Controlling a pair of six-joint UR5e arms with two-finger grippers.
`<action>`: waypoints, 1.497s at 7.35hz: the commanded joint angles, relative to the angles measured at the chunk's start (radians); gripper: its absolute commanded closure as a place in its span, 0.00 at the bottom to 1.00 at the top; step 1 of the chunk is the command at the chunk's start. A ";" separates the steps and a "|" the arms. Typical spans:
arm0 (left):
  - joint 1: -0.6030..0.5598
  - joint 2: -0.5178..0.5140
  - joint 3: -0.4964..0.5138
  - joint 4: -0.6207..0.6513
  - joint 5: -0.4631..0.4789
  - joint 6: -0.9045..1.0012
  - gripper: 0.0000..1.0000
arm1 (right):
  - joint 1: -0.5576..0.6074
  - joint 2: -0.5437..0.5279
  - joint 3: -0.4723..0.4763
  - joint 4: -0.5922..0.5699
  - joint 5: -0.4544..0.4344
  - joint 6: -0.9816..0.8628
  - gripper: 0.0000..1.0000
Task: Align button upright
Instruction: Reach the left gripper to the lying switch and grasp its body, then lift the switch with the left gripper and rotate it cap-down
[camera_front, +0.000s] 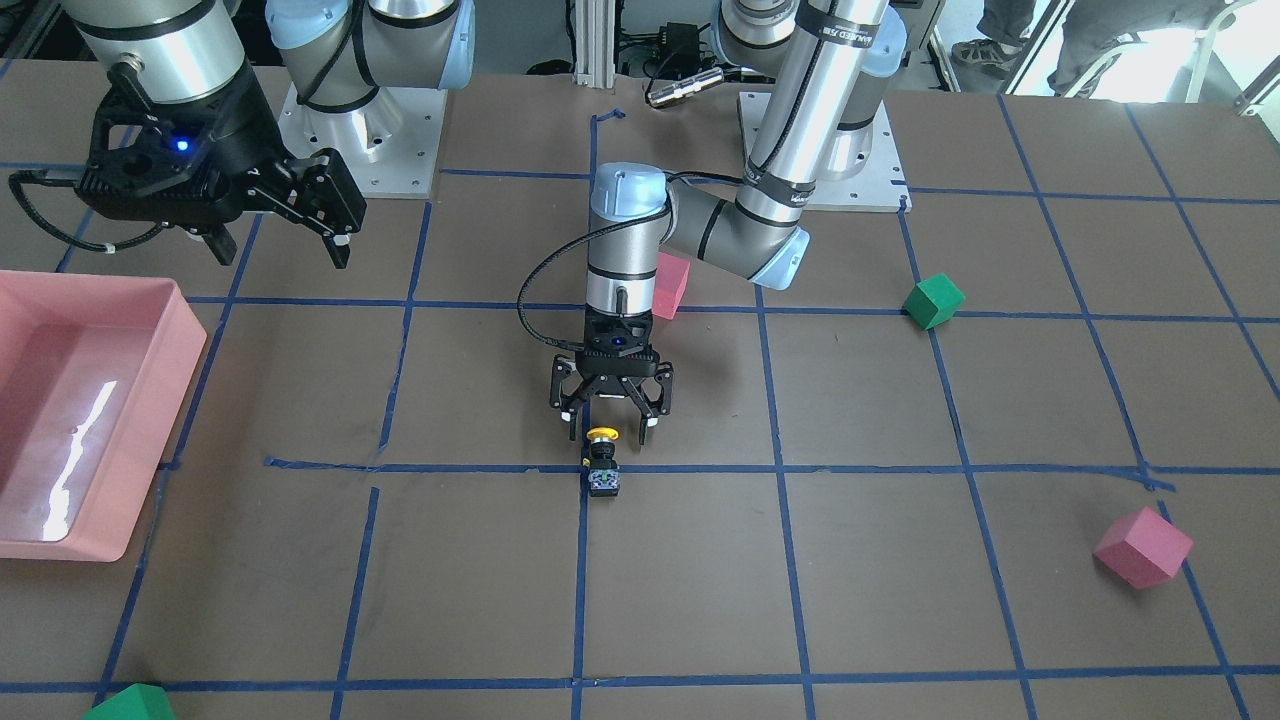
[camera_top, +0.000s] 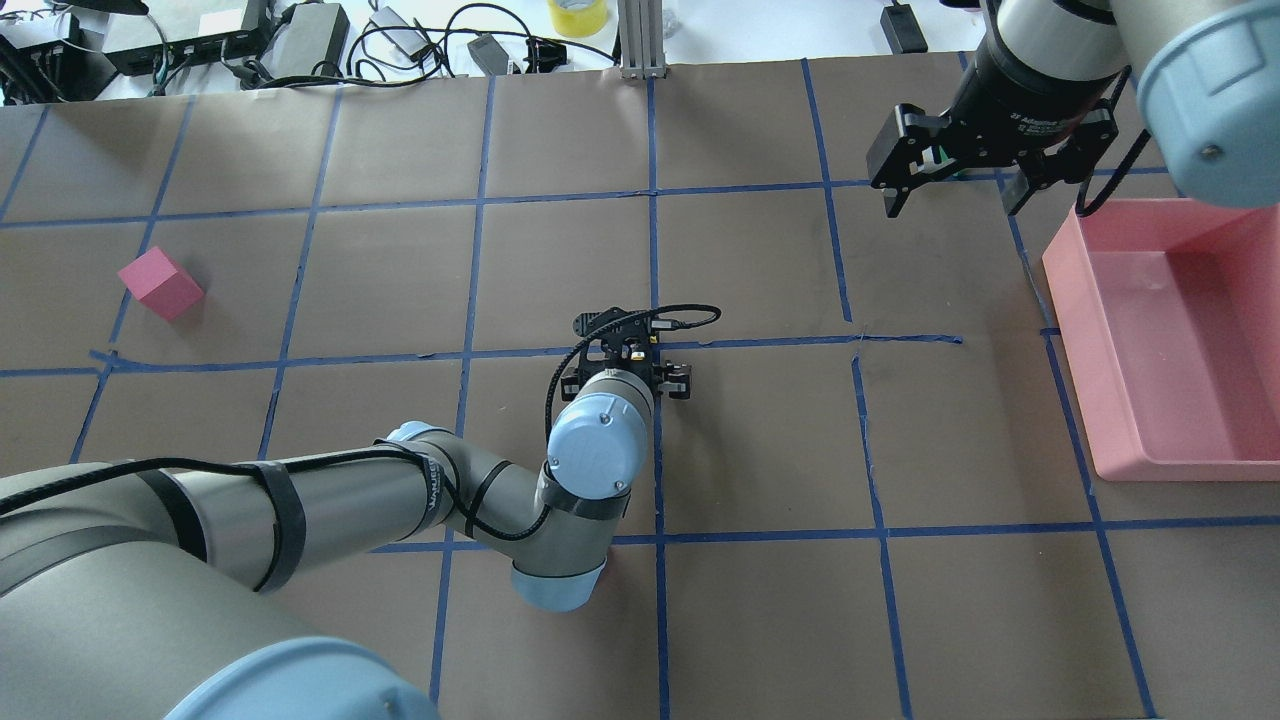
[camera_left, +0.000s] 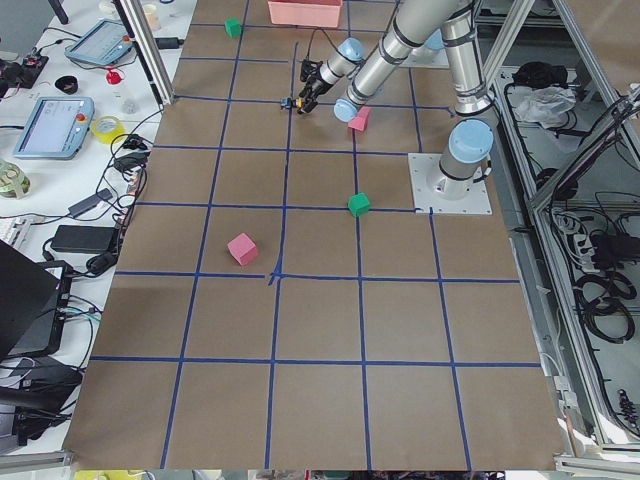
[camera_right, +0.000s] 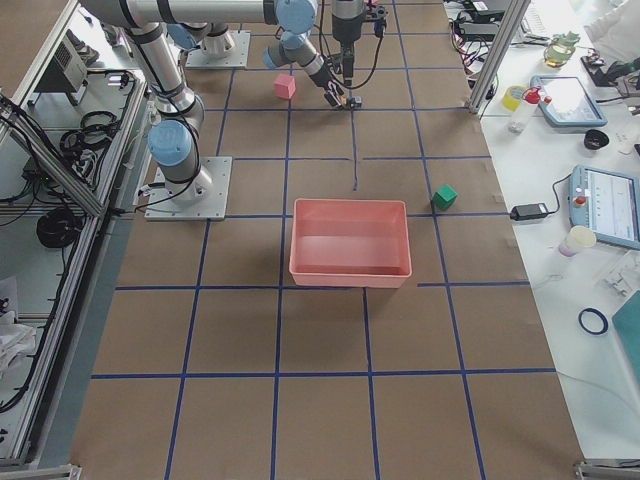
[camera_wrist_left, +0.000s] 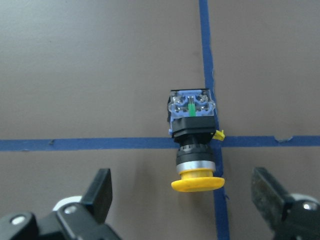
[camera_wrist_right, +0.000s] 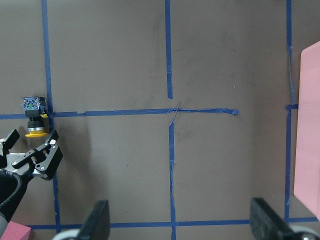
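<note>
Two spread fingers (camera_wrist_left: 101, 191) of the left tool (camera_front: 610, 427) flank the lying button (camera_wrist_left: 192, 125), apart.

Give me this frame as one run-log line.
button: lying on side on blue tape | left end effector: open, beside cap, no contact | right end effector: open, raised near pink bin

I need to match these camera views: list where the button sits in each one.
Front-facing: button centre, below the left pincer.
Overhead: centre, mostly hidden under the left arm.
Left: top, left of centre.
Right: top centre.
Left wrist: centre.
Right wrist: left edge.
Shared landmark: the blue tape crossing it lies on.
</note>
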 joint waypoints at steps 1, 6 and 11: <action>-0.001 -0.012 0.008 0.012 0.003 0.017 0.61 | 0.000 -0.001 0.000 0.001 0.000 0.001 0.00; 0.089 0.039 0.111 -0.033 -0.016 0.009 1.00 | 0.000 -0.001 0.003 0.001 0.000 0.001 0.00; 0.238 0.163 0.230 -0.466 -0.493 -0.385 1.00 | 0.000 -0.001 0.003 0.001 -0.002 0.001 0.00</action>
